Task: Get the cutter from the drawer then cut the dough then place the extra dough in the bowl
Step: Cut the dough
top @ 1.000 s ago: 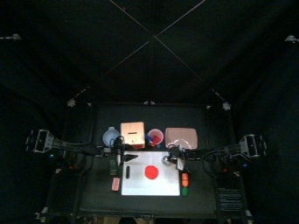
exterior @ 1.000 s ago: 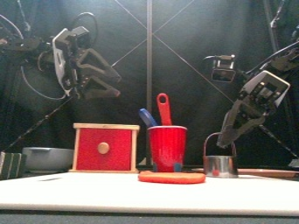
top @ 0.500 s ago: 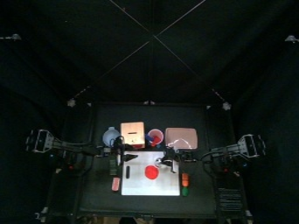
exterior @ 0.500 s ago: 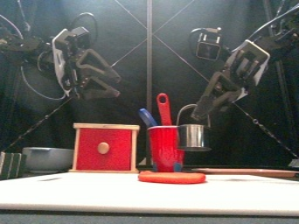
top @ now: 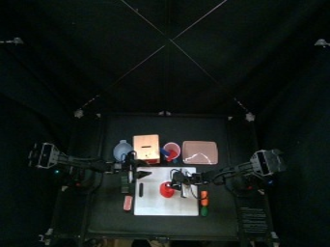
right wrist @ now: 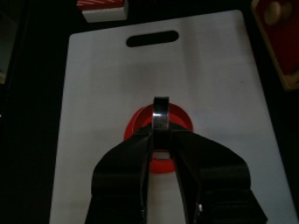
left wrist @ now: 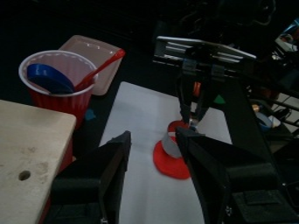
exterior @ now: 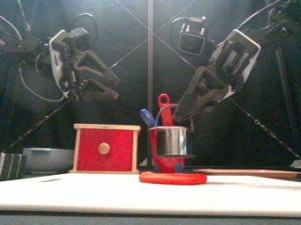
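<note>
Right gripper (right wrist: 162, 131) pinching the cutter (exterior: 172, 141) just above the dough (exterior: 172, 177), bare board (right wrist: 117, 79) all round; left gripper (left wrist: 156, 138) wide-jawed, aloft

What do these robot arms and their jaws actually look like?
The left arm and right arm are black, jointed, with dark cables looping alongside. The left gripper and right gripper each end in two long black jaws, grey outside, under a pale cross-plate.

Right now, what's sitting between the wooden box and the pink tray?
The red cup stands between the wooden box and the pink tray. The top view shows this most plainly.
</note>
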Robot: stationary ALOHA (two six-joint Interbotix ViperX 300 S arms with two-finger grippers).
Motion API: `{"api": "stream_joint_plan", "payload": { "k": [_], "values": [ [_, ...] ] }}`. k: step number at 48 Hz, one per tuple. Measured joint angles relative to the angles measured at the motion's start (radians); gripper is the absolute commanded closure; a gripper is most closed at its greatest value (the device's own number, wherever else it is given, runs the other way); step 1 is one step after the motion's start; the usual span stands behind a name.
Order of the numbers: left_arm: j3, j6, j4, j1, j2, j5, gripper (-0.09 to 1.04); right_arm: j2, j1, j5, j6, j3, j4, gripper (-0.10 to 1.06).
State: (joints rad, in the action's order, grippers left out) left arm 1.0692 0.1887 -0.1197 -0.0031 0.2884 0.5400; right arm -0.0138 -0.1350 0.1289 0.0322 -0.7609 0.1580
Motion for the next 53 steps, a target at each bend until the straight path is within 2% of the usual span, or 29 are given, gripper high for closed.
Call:
{"api": "stream_joint_plan", "payload": {
  "k": [42,53],
  "values": [
    [0.006,0.005,0.000,-0.003,-0.002,0.000,0.12,0.055,-0.025,-0.002,0.000,0.032,0.009,0.37],
    [0.006,0.005,0.000,-0.003,-0.002,0.000,0.12,0.069,-0.031,-0.003,0.000,0.035,0.011,0.31]
  ]
}}
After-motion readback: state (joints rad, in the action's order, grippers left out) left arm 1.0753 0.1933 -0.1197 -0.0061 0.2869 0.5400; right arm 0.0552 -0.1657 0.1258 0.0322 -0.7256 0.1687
